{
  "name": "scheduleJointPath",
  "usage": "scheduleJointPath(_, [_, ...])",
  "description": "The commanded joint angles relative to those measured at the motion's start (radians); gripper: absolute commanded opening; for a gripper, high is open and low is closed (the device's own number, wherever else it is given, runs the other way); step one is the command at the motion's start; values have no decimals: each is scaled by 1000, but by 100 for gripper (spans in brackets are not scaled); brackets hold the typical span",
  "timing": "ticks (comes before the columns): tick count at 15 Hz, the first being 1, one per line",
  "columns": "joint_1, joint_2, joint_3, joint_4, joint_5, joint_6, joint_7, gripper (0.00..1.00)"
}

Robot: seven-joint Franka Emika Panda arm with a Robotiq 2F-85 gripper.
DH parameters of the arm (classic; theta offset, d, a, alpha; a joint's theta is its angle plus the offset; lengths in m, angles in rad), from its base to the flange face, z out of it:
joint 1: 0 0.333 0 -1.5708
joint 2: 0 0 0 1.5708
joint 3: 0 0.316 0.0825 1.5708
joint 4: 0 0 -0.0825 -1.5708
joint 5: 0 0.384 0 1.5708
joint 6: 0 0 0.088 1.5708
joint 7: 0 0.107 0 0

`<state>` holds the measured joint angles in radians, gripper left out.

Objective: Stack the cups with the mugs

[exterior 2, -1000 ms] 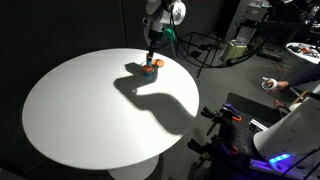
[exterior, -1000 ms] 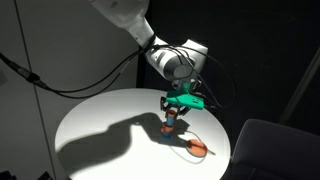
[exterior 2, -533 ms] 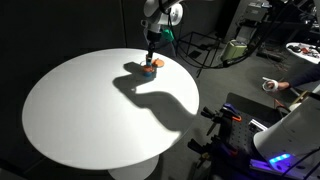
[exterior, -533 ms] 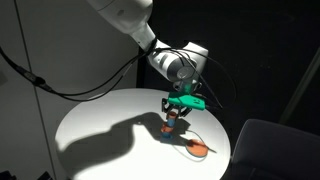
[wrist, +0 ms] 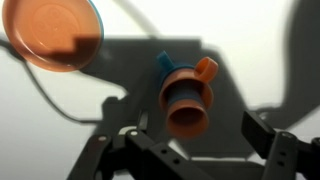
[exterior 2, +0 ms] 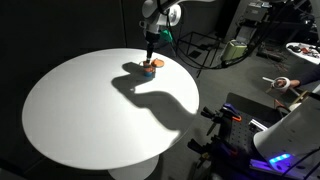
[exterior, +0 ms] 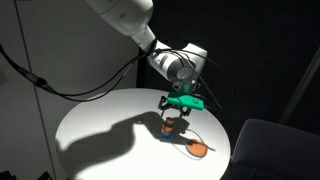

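Observation:
In the wrist view the small orange cup (wrist: 188,112) with a blue band stands nested in the mug (wrist: 205,70), whose orange rim and handle ring it, with a light blue part behind. My gripper (wrist: 197,133) is open. Its dark fingers (wrist: 262,128) stand on either side of the stack, apart from it. In both exterior views the gripper (exterior: 175,112) (exterior 2: 150,55) hangs straight above the stack (exterior: 173,125) (exterior 2: 150,69) on the round white table (exterior: 100,120) (exterior 2: 90,110).
A flat orange disc (wrist: 55,30) (exterior: 199,148) lies on the table close beside the stack. The arm's dark shadow falls across the tabletop. A chair (exterior: 275,150) stands off the table's edge, and lab equipment (exterior 2: 240,45) stands beyond the table.
The jaws have opened and let go of the cup, which now rests in the mug. The arm has hardly moved.

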<state>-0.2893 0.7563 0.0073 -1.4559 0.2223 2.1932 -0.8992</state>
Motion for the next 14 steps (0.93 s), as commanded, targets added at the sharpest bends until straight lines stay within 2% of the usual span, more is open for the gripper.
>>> scheduleJointPath(1, [5, -37, 26, -30, -23, -10, 8, 100])
scheduleJointPath(5, [32, -124, 55, -143, -20, 51, -13, 100])
scheduleJointPath(10, [83, -267, 75, -337, -46, 169, -23, 100])
scheduleJointPath(14, [121, -369, 77, -473, -25, 135, 59, 100])
